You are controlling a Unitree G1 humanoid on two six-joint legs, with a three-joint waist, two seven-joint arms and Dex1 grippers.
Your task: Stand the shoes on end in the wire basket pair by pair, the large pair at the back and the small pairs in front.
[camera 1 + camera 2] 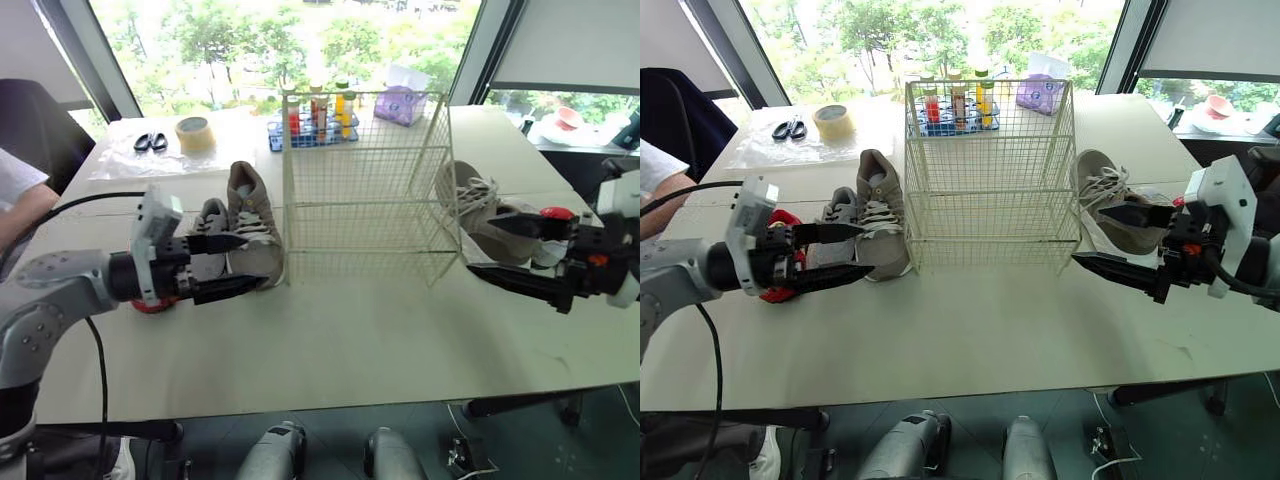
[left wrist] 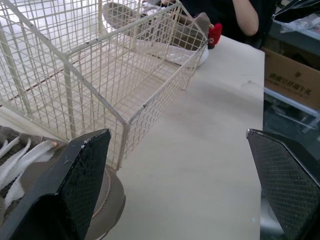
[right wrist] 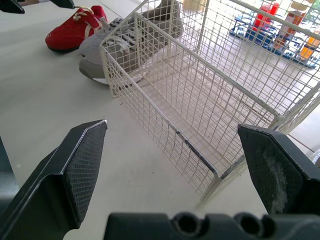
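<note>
At the fingertips of the left tool (image 1: 255,261), released with its fingers spread, lies the toe of a large tan lace-up sneaker (image 1: 250,205). A small grey sneaker (image 3: 97,47) sits alongside and a small red shoe (image 3: 75,31) is by the wrist. The tan sneaker's long axis runs across the tool's reach, heel away from the robot. Just beyond it, the empty cream wire basket (image 1: 360,190) stands on the pale bench (image 1: 350,350). Past the basket, the right tool (image 1: 480,245), likewise spread, faces the matching tan sneaker (image 1: 470,195). By my judgement, each arm is nearest its own large shoe.
</note>
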